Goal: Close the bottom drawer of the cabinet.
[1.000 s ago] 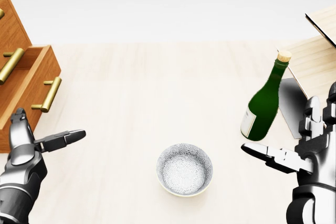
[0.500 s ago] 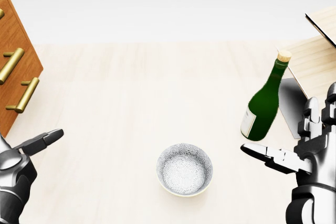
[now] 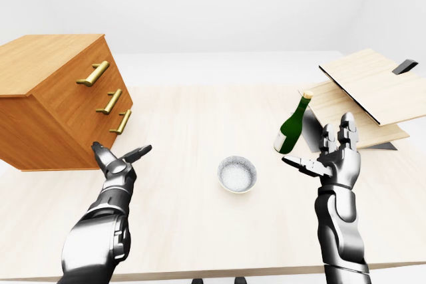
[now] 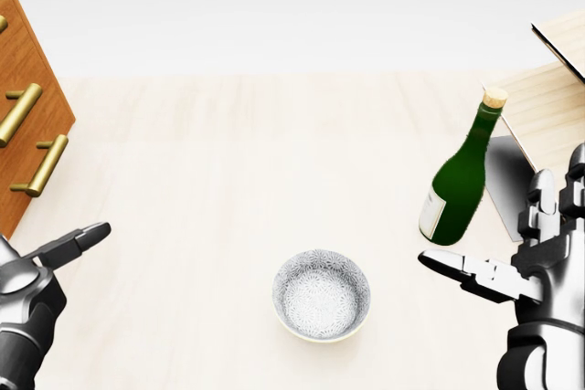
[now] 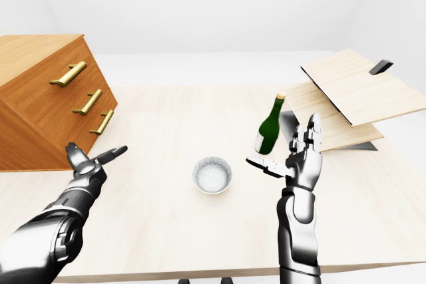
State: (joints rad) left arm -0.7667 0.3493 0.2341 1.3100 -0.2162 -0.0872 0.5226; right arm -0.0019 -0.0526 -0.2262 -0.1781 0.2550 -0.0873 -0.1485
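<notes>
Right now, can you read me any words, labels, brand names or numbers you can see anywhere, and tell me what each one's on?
No readable text in any view.
Green bottle: its pale label is seen edge-on, and nothing can be read on it.
Cabinet, bowl, wooden boards and table: no lettering.

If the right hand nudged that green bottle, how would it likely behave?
The green bottle stands tall and narrow on a small base, so it would probably tip rather than slide. It looks like glass, so likely fragile. Once down, its round body would probably roll toward the bowl.
</notes>
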